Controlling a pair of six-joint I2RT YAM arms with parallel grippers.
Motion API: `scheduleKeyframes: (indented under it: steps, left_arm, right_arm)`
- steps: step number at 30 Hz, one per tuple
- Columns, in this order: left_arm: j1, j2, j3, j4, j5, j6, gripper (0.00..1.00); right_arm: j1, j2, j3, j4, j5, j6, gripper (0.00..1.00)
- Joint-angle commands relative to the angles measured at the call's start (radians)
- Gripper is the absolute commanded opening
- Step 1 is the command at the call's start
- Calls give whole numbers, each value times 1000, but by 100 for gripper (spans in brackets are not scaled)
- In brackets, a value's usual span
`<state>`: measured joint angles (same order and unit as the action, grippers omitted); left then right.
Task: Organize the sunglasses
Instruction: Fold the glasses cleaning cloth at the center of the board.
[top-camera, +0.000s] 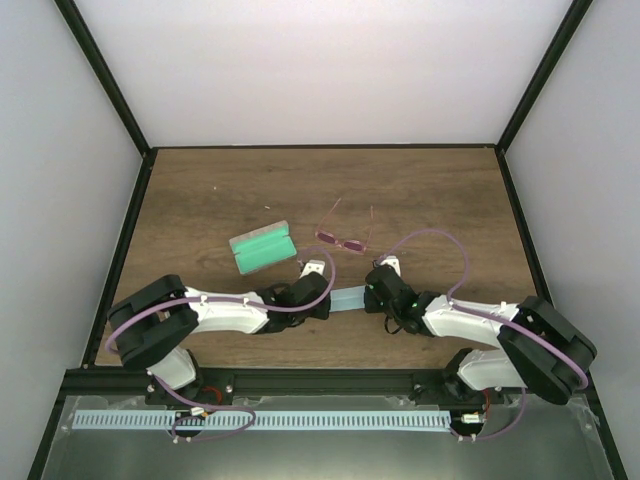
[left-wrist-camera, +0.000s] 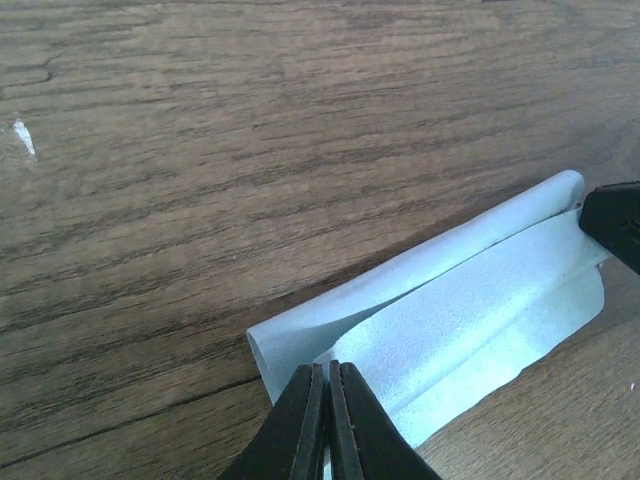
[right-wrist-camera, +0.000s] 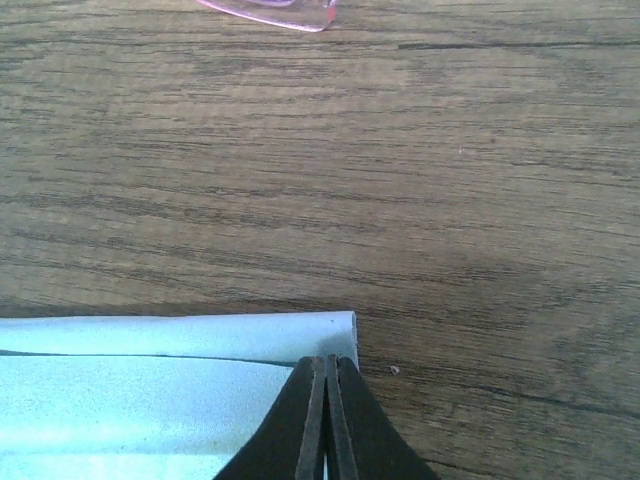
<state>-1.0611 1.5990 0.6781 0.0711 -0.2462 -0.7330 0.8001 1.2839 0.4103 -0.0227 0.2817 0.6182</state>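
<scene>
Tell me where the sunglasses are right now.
In the top view, the sunglasses lie mid-table, just right of the open case and beyond the blue cloth.

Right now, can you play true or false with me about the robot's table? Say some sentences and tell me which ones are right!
1. The left gripper and the right gripper both pinch the blue cloth. True.
2. The sunglasses are inside the case. False: they lie on the table, just right of the case.
3. The case is open and its green inside shows. True.
4. The blue cloth is spread out flat. False: it is folded over on itself, with a rounded fold along one side.
</scene>
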Motion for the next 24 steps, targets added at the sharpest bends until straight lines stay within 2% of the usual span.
scheduleKeyframes:
  steps: [1,14,17,20,24]
  left_arm:
    - [-7,-2,-22,13,5,-13,4]
    - [-7,25,-23,15,-6,-14,4]
    - [-7,19,-22,5,-19,-17,6]
    - [-7,3,-20,-10,-41,-19,12]
    - [-7,-25,-17,-27,-58,-17,18]
  right_arm:
    - [9,9,20,-14,37,14,1]
    - [8,9,19,-14,35,12,1]
    - [10,6,19,-16,36,14,10]
    - [8,-9,13,-16,36,15,16]
    - [8,-32,7,-22,41,19,21]
